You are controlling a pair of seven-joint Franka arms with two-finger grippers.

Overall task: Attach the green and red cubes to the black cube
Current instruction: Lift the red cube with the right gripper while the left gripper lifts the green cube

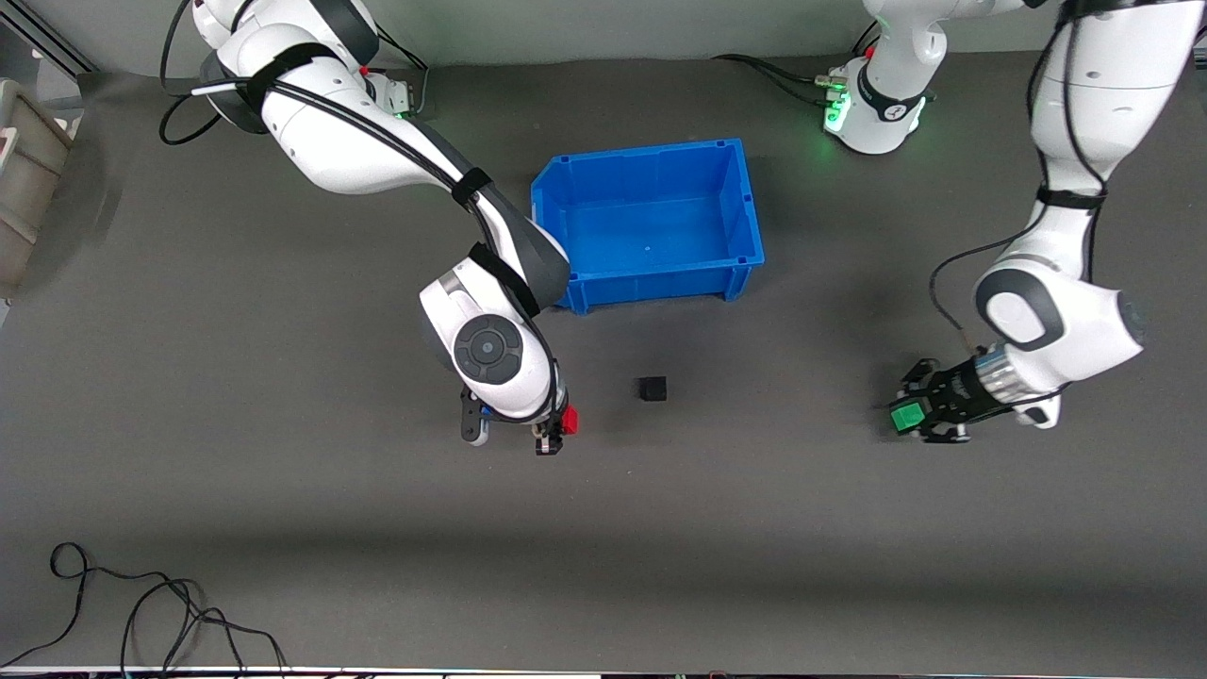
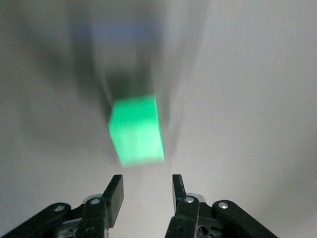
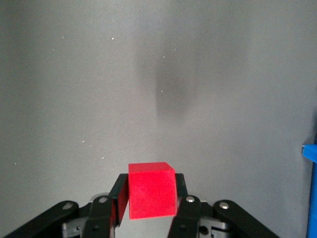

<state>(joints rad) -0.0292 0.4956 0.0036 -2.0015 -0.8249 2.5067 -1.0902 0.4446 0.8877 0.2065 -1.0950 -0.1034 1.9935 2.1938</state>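
Right gripper (image 3: 147, 206) clamping red cube (image 3: 151, 190); left gripper (image 2: 147, 193) low over table (image 1: 283, 528)

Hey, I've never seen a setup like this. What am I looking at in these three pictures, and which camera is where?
These are two white robot arms at a dark table, each ending in a two-finger gripper. The big picture comes from a high camera facing the robots. The two close-ups come from cameras on the arms' wrists.

On the table are an empty blue bin and, nearer the front camera, a small black cube.

The right gripper is shut on a red cube, beside the black cube toward the right arm's end.

The left gripper is toward the left arm's end. Its fingers stand apart, and the green cube shows just ahead of them, not between them.
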